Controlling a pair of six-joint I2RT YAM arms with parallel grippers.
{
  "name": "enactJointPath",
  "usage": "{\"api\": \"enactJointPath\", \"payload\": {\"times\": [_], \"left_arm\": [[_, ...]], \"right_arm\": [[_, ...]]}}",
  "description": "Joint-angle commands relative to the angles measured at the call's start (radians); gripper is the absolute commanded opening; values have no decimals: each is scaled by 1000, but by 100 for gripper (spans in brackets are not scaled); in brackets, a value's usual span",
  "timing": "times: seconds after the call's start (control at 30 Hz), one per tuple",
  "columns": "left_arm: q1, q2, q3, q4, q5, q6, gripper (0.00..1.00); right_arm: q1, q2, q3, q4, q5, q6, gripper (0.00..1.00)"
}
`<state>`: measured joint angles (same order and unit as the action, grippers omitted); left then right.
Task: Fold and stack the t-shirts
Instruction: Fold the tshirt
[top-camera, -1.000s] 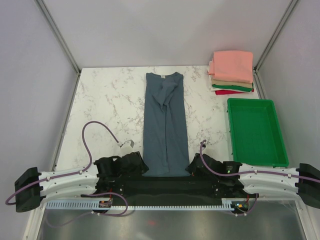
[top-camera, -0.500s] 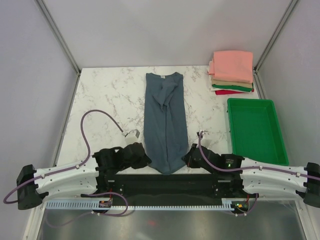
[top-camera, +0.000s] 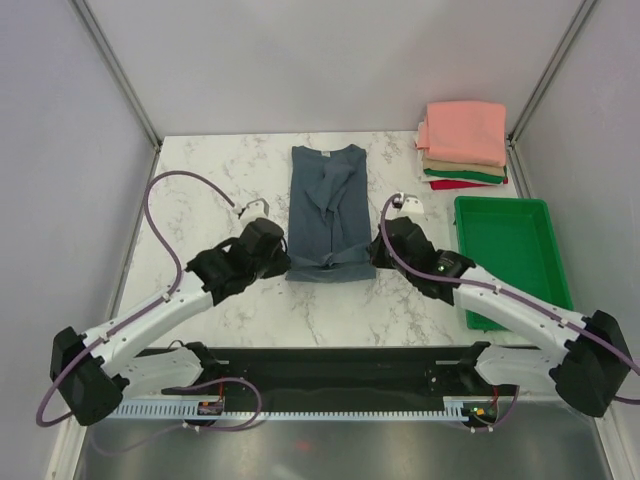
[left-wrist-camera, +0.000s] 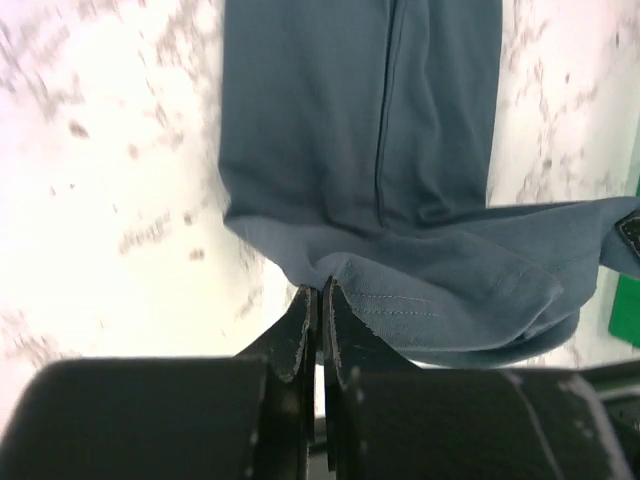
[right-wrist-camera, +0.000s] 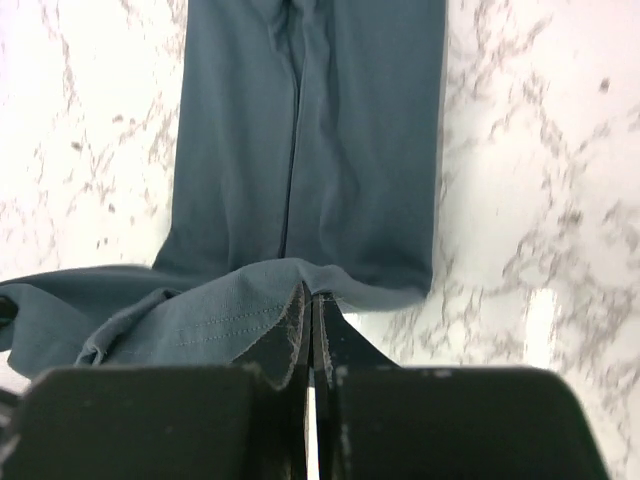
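Note:
The slate blue-grey t-shirt (top-camera: 327, 200) lies lengthwise on the marble table, collar at the far end, its near half lifted and doubled back over itself. My left gripper (top-camera: 284, 258) is shut on the hem's left corner (left-wrist-camera: 345, 275). My right gripper (top-camera: 376, 252) is shut on the hem's right corner (right-wrist-camera: 275, 290). The hem (top-camera: 330, 262) sags between them above the lower layer. In the left wrist view my left gripper (left-wrist-camera: 319, 293) pinches the cloth; in the right wrist view my right gripper (right-wrist-camera: 310, 297) does the same. Folded t-shirts (top-camera: 464, 143) sit stacked at the far right, salmon-pink on top.
A green plastic tray (top-camera: 511, 262) sits on the right, just beyond my right arm. Grey side walls (top-camera: 60, 180) bound the table. A purple cable (top-camera: 165, 215) loops over the table by the left arm.
Both grippers shut on the shirt's near hem corners at the table's front edge, then carried the hem up and away toward the collar, doubling the shirt over.

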<state>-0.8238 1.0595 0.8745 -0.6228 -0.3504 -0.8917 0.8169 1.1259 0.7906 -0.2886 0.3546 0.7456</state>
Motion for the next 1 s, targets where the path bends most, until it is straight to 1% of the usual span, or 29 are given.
{"api": "enactJointPath", "payload": {"times": [0.0, 0.03, 0.07, 0.17, 0.3, 0.47, 0.5, 0.67, 0.7, 0.73, 0.77, 0.8, 0.83, 0.87, 0.93, 0.97], "left_arm": [[92, 54, 66, 113, 60, 190, 2], [127, 101, 70, 142, 82, 201, 2], [144, 124, 87, 156, 90, 209, 2], [192, 221, 115, 213, 106, 252, 2], [256, 336, 193, 259, 166, 289, 2], [302, 470, 312, 265, 225, 347, 2], [307, 508, 325, 261, 226, 350, 2], [353, 602, 389, 261, 261, 372, 2], [360, 620, 408, 258, 267, 396, 2], [374, 670, 425, 239, 280, 405, 3], [382, 695, 472, 220, 287, 413, 5], [393, 730, 503, 197, 297, 419, 7], [412, 790, 536, 154, 313, 419, 9], [423, 828, 608, 137, 329, 427, 16], [468, 897, 706, 89, 372, 438, 22], [483, 989, 841, 15, 395, 442, 32]], "right_arm": [[-77, 83, 113, 72, -75, -120, 0], [-111, 106, 127, 77, -86, -135, 0], [-128, 153, 142, 89, -98, -143, 0], [-185, 234, 182, 121, -140, -158, 0], [-243, 324, 229, 151, -198, -170, 0], [-283, 428, 305, 170, -250, -180, 0], [-286, 440, 321, 172, -256, -181, 0], [-311, 541, 372, 183, -287, -187, 0], [-315, 558, 392, 183, -293, -189, 0], [-326, 574, 403, 180, -298, -190, 0], [-332, 609, 413, 172, -301, -189, 0], [-343, 626, 441, 170, -305, -190, 2], [-364, 647, 455, 167, -325, -190, 9], [-377, 693, 505, 160, -336, -187, 20], [-427, 753, 582, 144, -385, -183, 25], [-442, 822, 632, 103, -400, -192, 36]]}}
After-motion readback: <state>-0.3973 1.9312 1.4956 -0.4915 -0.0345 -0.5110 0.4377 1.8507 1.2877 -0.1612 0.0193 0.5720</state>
